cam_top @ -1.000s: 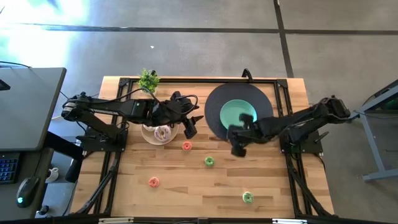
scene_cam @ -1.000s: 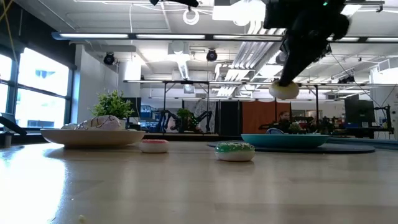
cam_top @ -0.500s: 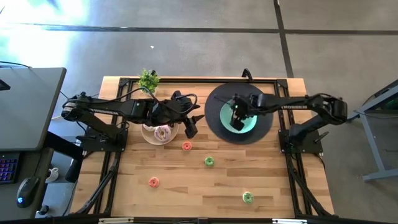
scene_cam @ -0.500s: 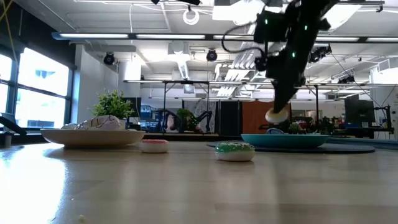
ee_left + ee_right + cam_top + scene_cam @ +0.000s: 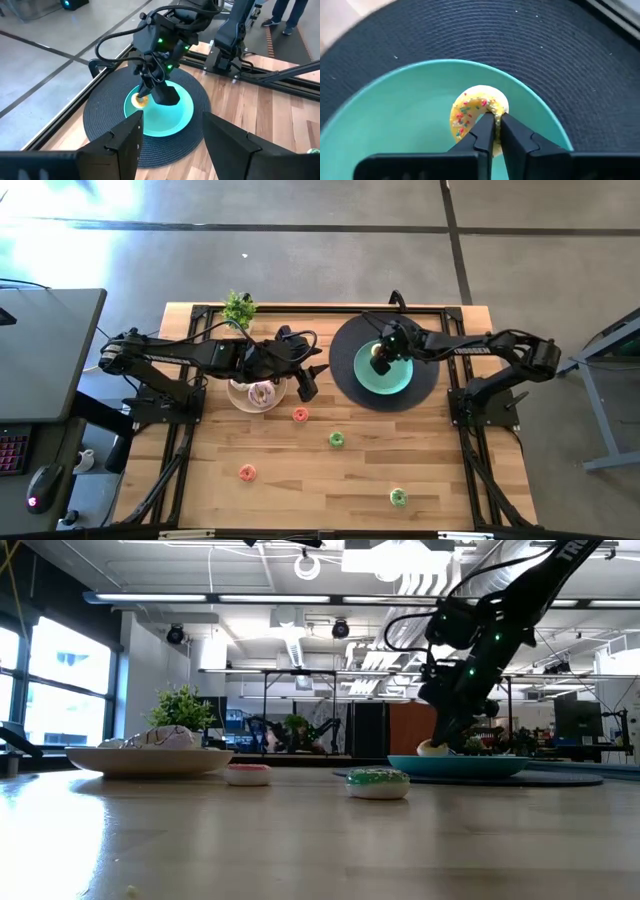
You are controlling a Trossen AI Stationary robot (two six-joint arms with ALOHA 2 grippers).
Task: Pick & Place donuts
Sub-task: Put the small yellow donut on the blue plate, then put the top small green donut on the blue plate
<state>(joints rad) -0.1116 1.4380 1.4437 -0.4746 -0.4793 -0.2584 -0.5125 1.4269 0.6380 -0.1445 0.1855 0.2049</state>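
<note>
My right gripper point(image 5: 497, 131) is shut on a yellow sprinkled donut point(image 5: 470, 112) over the teal plate point(image 5: 402, 380), which sits on a dark round mat point(image 5: 345, 355). In the low view the donut point(image 5: 432, 748) is down at the plate's rim point(image 5: 500, 765). My left gripper point(image 5: 172, 137) is open and waits beside the beige plate point(image 5: 240, 395), which holds an iced donut point(image 5: 262, 393). Loose on the wood lie a red donut point(image 5: 301, 415), a green one point(image 5: 337, 439), a pink one point(image 5: 247, 472) and a green-yellow one point(image 5: 398, 497). My right gripper pinches the yellow donut's ring wall point(image 5: 492, 111) between its two fingers point(image 5: 482, 131), which cover the hole. It comes slanting down from above, from the table's right side. The donut stands tilted on edge in the teal plate's bowl near the far rim.
A small potted plant point(image 5: 238, 308) stands at the far edge, left of the mat. Black rails frame the table top. Bare wood lies between the loose donuts toward the near edge. People stand in the room beyond the table.
My right gripper carried the yellow donut from above the wood near the mat toward the far edge, over the teal plate. It then came down until the donut reached the plate. It stayed shut on the donut throughout.
</note>
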